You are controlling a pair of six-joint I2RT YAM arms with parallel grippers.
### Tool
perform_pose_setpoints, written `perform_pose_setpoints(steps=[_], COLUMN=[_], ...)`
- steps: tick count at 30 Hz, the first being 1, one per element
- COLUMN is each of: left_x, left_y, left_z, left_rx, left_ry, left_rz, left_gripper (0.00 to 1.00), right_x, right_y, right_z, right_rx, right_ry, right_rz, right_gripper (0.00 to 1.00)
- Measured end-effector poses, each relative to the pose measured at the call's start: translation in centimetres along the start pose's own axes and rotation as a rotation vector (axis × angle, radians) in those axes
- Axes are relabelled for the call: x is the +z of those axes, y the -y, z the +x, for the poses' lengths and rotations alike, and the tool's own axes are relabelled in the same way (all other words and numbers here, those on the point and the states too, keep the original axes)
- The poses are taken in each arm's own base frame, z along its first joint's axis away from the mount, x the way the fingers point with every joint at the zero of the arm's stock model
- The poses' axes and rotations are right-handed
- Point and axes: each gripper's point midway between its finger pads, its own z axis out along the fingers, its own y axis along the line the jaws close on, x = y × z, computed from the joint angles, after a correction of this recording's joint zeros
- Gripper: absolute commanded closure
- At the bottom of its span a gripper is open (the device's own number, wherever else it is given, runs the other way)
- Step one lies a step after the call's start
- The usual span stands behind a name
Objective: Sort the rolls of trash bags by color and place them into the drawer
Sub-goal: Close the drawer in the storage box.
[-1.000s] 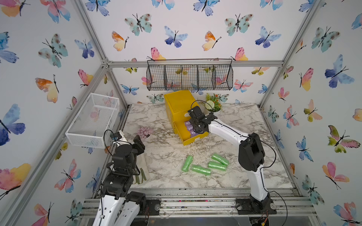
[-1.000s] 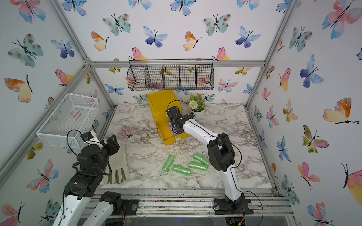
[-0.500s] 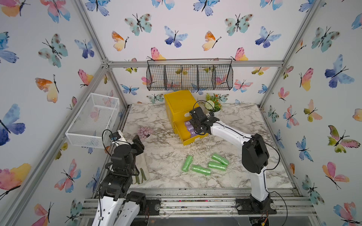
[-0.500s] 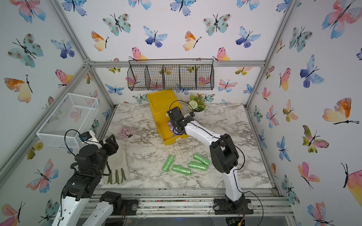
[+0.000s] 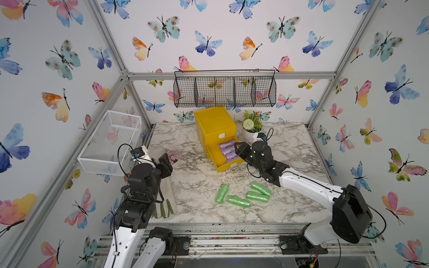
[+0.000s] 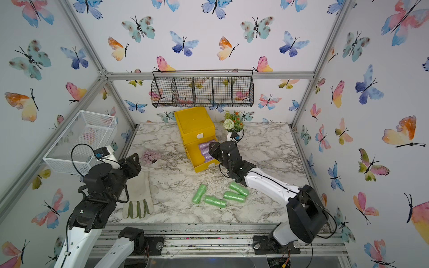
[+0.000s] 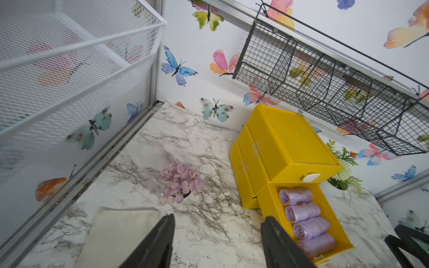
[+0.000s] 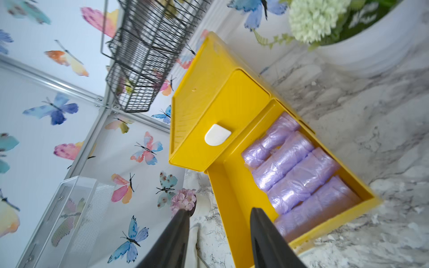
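The yellow drawer [image 5: 214, 123] chest stands at the back of the marble table, and in both top views one lower drawer is pulled out. Several lilac rolls of trash bags [image 5: 226, 150] [image 7: 311, 227] [image 8: 294, 171] lie side by side in it. Several green rolls [image 5: 238, 201] [image 6: 214, 201] lie loose on the table in front. My right gripper [image 5: 239, 148] [image 8: 220, 210] is open and empty, hovering at the open drawer's right front corner. My left gripper [image 5: 166, 162] [image 7: 218, 215] is open and empty, above the table's left side and aimed toward the chest.
A white mesh basket [image 5: 111, 141] hangs on the left wall and a black wire basket [image 5: 224, 91] on the back wall. A pink-purple flower cluster [image 5: 173, 156] sits left of the chest, a potted plant [image 5: 251, 125] to its right. A work glove [image 6: 139, 195] lies under my left arm.
My right gripper has drawn back a little from over the open drawer toward the front right. The left arm has barely shifted.
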Motion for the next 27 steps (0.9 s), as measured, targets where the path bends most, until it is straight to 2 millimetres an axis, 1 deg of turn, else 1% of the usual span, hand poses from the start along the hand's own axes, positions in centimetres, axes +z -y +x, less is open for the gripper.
perform_pose_setpoints(steps=[3,6,8,9,11,12,13,16,20,23,27], left_x=[2.1,4.8,7.7,8.7,11.8,12.9,14.5,18.2,21.9,24.0,25.9], left_y=[2.2,4.9,6.8,7.5,9.1,9.6,10.4,12.0,12.8,13.8,15.3], left_z=[-0.2,-1.5,-2.1,-2.2,-2.5,-2.5,-2.6,-2.2,-0.9,-0.2,0.8], left_rx=[0.002,0.003,0.004,0.004,0.003,0.002,0.002,0.002,0.010,0.040,0.091], left_ry=[-0.062,-0.111,-0.154,-0.171,-0.215,-0.230,-0.251,-0.295,-0.357,-0.388,-0.415], left_rz=[0.067,0.130,0.168,0.181,0.208,0.216,0.232,0.257,0.248,0.235,0.217], left_gripper=[0.37,0.36,0.36,0.36,0.36,0.35,0.35,0.34,0.34,0.34,0.34], right_x=[-2.9,-5.3,-6.5,-6.9,-7.8,-8.0,-8.4,-9.2,-10.0,-10.3,-10.4], right_y=[-0.7,-0.2,0.7,1.1,2.0,2.3,2.6,3.0,3.1,3.7,5.1], right_z=[-1.3,-1.8,-1.7,-1.6,-1.4,-1.3,-1.2,-1.3,-1.5,-1.1,0.0], right_rx=[-0.066,-0.123,-0.157,-0.168,-0.193,-0.202,-0.215,-0.239,-0.263,-0.274,-0.284], right_ry=[0.049,0.090,0.106,0.109,0.116,0.118,0.121,0.128,0.131,0.123,0.094], right_rz=[-0.054,-0.072,-0.071,-0.067,-0.057,-0.054,-0.050,-0.043,-0.043,-0.035,-0.006], right_gripper=[0.45,0.45,0.45,0.45,0.45,0.45,0.45,0.45,0.45,0.45,0.45])
